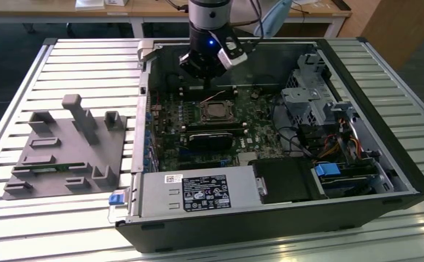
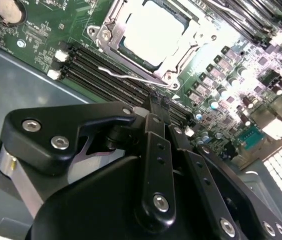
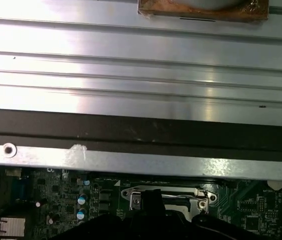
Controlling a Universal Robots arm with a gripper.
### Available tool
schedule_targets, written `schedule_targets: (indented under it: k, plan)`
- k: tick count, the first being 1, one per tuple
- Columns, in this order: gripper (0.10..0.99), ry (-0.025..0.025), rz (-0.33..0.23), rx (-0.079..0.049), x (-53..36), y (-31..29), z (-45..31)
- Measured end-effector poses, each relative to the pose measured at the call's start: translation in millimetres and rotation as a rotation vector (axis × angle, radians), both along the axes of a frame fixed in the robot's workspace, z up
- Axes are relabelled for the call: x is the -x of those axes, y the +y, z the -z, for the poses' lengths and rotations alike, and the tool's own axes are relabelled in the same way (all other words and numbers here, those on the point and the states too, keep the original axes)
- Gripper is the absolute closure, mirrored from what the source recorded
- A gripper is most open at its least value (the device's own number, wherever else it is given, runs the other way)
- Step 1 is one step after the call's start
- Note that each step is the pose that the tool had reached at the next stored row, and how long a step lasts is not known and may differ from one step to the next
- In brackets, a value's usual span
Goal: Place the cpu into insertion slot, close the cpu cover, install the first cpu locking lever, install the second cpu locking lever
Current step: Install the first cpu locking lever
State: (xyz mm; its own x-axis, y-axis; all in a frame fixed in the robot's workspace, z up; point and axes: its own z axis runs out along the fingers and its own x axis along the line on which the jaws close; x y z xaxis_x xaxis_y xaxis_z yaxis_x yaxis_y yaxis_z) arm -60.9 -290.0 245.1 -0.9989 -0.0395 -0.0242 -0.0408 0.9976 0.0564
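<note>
Now — fingers (image 2: 154,103) together, near the cpu cover (image 2: 180,57)

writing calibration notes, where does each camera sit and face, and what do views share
Exterior view: off the arm, looking down into the open computer case; the arm and gripper hang near the socket.
Second wrist view: on the wrist, looking past the gripper at the green board and the cpu.
First wrist view: on the wrist, facing the case wall and the slatted table beyond; gripper tip shows.
Shared: both wrist views catch gripper and socket.
</note>
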Motion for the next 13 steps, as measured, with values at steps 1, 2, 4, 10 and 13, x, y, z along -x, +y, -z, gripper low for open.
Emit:
schedule_targets:
  k: [1,2,4,10,13]
  plan:
    - [0.980,0.0000,0.000,0.000,-0.1,0.0,0.3]
    - [0.980,0.0000,0.000,0.000,-0.4,0.0,0.6]
    - [0.980,0.0001,0.000,0.000,-2.1,0.0,1.2]
    - [0.980,0.0000,0.000,0.001,-9.8,0.0,4.5]
    - [0.980,0.0000,0.000,0.001,-12.4,0.1,6.9]
